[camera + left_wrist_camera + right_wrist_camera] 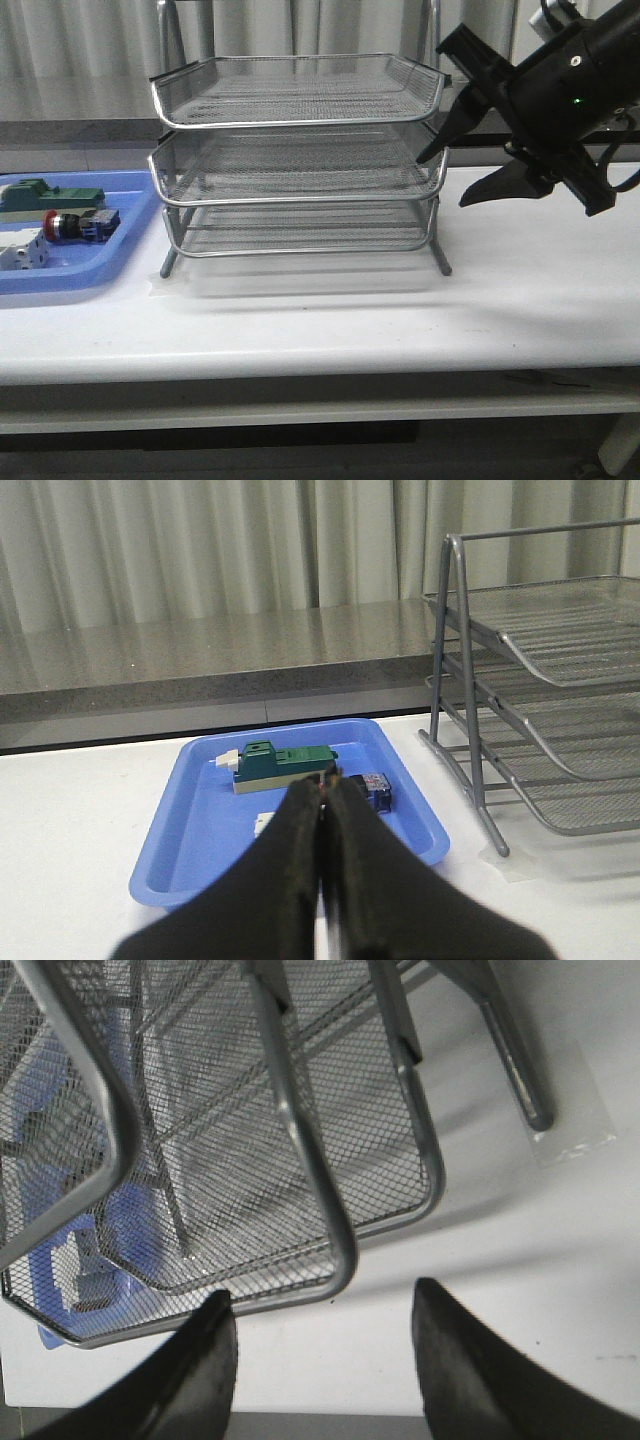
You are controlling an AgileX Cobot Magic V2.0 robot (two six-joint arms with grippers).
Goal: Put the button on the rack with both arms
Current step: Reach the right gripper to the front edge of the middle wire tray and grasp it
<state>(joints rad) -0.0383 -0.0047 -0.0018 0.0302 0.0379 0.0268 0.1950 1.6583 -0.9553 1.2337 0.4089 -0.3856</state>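
Lying in the flat blue plastic tray (60,272), the red-capped push-button switch (78,225) sits just beyond the left claw (325,790), whose fingers are pressed together and empty. Beside it are a green block (285,765) and a white block (22,254). The right claw (455,165), spread wide and empty, hovers at the silver three-tier wire-mesh rack (300,150)'s corner. That left claw should probably part before descending squarely over the button. Everything rests on a white surface (400,320); pale curtains (200,550) hang behind.

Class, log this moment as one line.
button: in blue tray | rack: empty | left gripper: shut | right gripper: open beside rack
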